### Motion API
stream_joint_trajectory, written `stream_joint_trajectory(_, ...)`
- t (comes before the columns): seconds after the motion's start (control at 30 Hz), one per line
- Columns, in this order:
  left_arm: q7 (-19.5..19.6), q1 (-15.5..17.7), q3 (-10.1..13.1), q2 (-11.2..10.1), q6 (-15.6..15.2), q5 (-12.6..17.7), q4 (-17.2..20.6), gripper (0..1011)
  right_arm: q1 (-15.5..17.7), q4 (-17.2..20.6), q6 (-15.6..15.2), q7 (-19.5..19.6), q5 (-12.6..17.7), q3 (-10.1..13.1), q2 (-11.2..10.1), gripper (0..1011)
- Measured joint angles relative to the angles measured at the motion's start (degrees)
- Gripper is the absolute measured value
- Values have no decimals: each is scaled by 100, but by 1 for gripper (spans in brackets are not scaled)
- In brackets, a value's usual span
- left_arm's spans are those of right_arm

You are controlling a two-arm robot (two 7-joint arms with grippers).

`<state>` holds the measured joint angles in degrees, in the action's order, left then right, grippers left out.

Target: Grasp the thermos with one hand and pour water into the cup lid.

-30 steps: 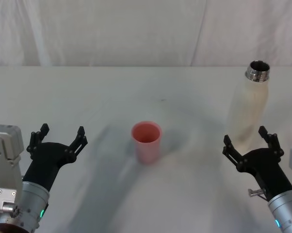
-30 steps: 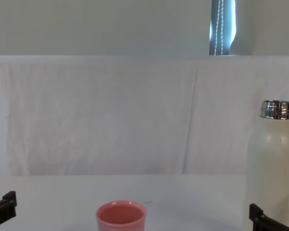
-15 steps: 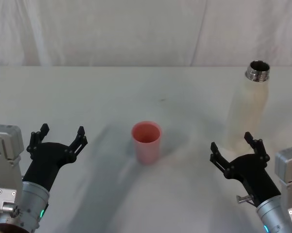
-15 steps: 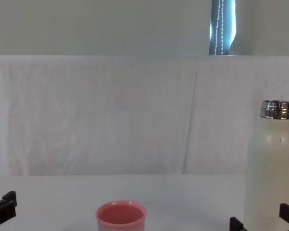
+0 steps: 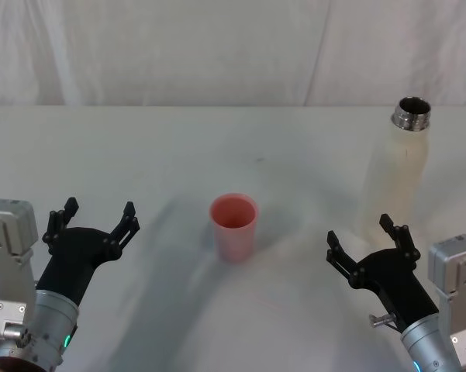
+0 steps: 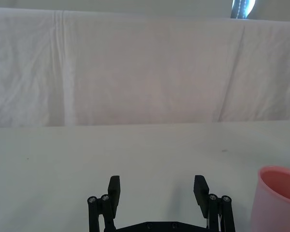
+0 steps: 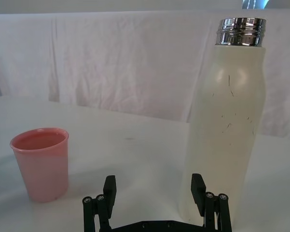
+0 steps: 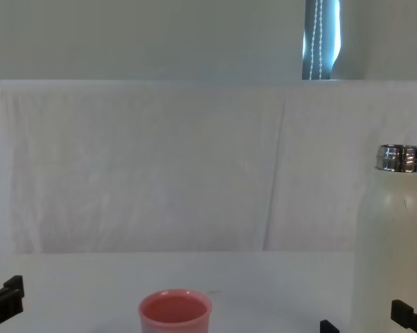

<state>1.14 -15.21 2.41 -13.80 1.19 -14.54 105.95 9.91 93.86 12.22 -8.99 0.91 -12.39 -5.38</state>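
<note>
White-draped table (image 5: 217, 139): thermos (image 5: 395, 174) ungrasped, cup lid (image 5: 233, 226) unfilled (both grippers, right gripper (image 5: 368, 244) and left gripper (image 5: 93, 221), jaws open).

I see my right gripper (image 5: 367, 237) low on the right, fingers (image 7: 198, 186) spread wide and holding nothing (forearm angled in from the lower right corner). My left gripper (image 5: 94, 218) sits parked low on the left, its fingers (image 6: 114, 185) apart too
</note>
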Motion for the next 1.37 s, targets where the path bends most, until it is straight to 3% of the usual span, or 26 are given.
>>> stream_joint_trajectory(1.37,0,0,0,0,0,0,0,1001,10,31,-7,12,3,23,-3,1002)
